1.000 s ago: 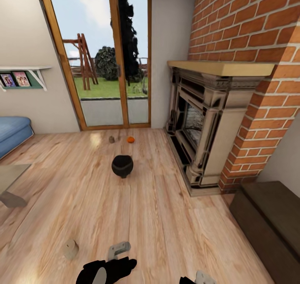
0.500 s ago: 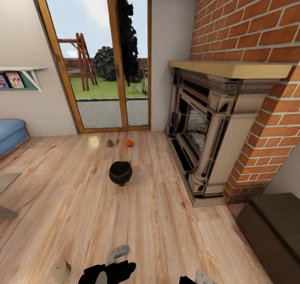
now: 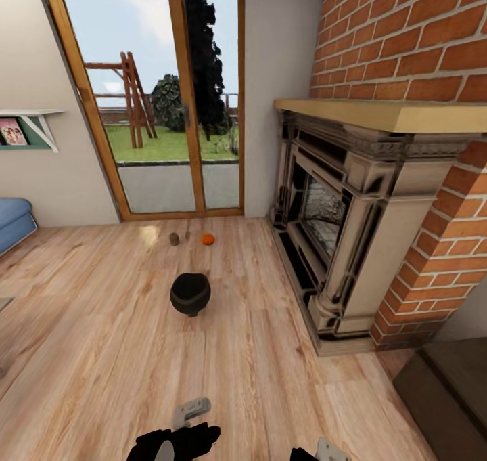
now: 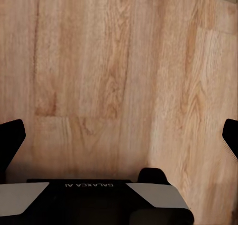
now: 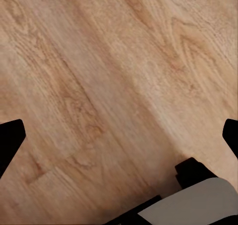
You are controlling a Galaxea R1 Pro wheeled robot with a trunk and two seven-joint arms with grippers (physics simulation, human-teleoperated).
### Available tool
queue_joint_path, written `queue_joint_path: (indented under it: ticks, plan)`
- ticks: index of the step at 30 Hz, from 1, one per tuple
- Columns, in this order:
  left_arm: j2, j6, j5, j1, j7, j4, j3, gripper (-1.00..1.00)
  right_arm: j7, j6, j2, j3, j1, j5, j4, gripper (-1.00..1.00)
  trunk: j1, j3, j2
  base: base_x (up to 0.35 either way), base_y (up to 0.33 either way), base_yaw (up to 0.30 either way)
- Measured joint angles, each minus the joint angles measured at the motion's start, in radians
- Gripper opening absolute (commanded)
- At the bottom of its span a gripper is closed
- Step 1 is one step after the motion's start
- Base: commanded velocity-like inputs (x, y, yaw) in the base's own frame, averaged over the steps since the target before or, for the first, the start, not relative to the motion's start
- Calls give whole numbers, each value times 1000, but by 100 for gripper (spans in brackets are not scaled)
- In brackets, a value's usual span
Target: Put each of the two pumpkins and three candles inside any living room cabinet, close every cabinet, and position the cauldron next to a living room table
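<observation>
Head view: the cauldron [image 3: 190, 294] stands upright on the wood floor [image 3: 101, 353], dead ahead at 12 o'clock from the robot, well apart from both arms. Past it, near the glass door [image 3: 152, 95], one pumpkin [image 3: 207, 239] sits at about 12 o'clock and a candle [image 3: 174, 239] just beside it toward 11. The left gripper [image 3: 177, 434] shows at the bottom edge, almost in line under the cauldron; the right gripper [image 3: 323, 451] only peeks in further toward 5 o'clock. Judgement: the left arm is the nearer one to the cauldron, and the reach runs straight forward; the round pot has no useful long axis. The dark cabinet [image 3: 450, 386] lies at 4 o'clock beside the fireplace [image 3: 338, 210]. Against the frame 1.0 s ago, the whole picture has slid: the fireplace looms larger, the sofa [image 3: 10, 221] has shrunk toward the 9 o'clock edge, and the near candle and glass table have dropped out of frame, so the camera moved, not the things. Left wrist view: fingertips [image 4: 11, 138] stand wide apart over bare planks, nothing between them. Right wrist view: fingertips [image 5: 10, 136] likewise spread wide, holding nothing, over bare floor.
</observation>
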Motion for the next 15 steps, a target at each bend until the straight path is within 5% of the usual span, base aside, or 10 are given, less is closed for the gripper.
queue_joint_path:
  ticks: [15]
  plan:
    - [0, 0, -2, 0, 0, 0, -1, 100, -3, 0, 0, -1, 0, 0, 0, 100, 0, 0, 0, 292, -63, 23]
